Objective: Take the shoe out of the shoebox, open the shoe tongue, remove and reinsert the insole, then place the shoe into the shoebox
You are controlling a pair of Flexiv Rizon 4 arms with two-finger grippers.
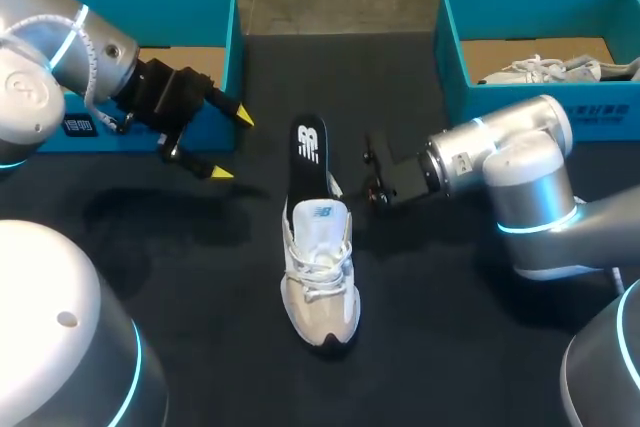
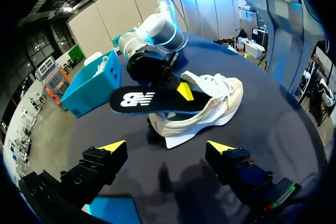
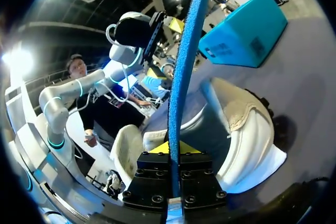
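Two blue boxes sit at the far side of the dark table [image 1: 180, 277]. The left box [image 1: 215, 9] is in the far left corner and the right box [image 1: 452, 52] is in the far right corner. The right box has the other shoe [image 1: 545, 69] in it, a white one.

One white shoe [image 1: 320, 277] lies in the middle of the table, out of both boxes. Its toe points to the near side. A black insole [image 1: 308, 152] is partly in this shoe and sticks out past the heel toward the far side.

The right gripper [image 1: 374, 180] is just to the right of the shoe. Its fingers are pressed tight on the edge of the insole, one on each side.

The left gripper [image 1: 233, 146] hangs to the left of the shoe, close to the left box. Its yellow tips are wide apart and hold nothing.
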